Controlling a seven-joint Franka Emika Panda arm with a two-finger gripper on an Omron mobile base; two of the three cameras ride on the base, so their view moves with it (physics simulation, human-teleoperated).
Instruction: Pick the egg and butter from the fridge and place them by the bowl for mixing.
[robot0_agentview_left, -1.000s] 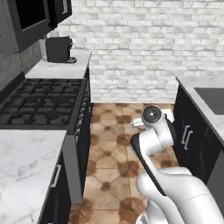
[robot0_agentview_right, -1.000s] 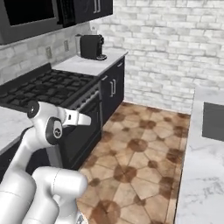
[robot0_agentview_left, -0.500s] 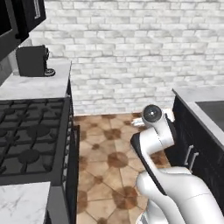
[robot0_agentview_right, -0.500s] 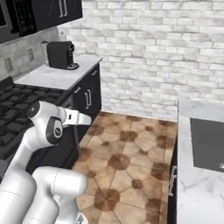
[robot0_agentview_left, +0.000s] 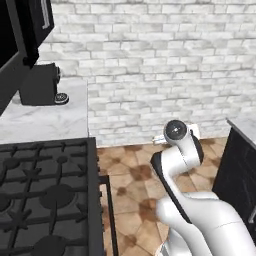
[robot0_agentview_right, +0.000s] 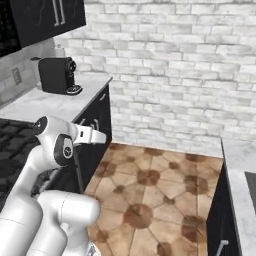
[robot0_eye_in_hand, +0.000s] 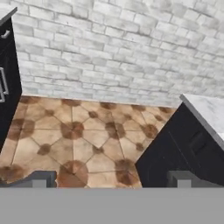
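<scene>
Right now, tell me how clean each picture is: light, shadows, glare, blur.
Left base view: even, flat light, no glare on the marble counter; the stove grates look soft. Right base view: the coffee machine reads clearly, with only faint shade beneath it. Hand view: coarse and blurry, brick wall lines smeared, and both finger tips show fuzzy edges.

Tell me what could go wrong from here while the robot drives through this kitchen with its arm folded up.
1. The aisle is narrow: the arm's elbow rides near the dark cabinet on one side and the stove on the other, so a swing or turn might clip either.
2. The brick wall lies ahead; driving on could close in on it.
3. The gripper is open and empty, so nothing can drop.
</scene>
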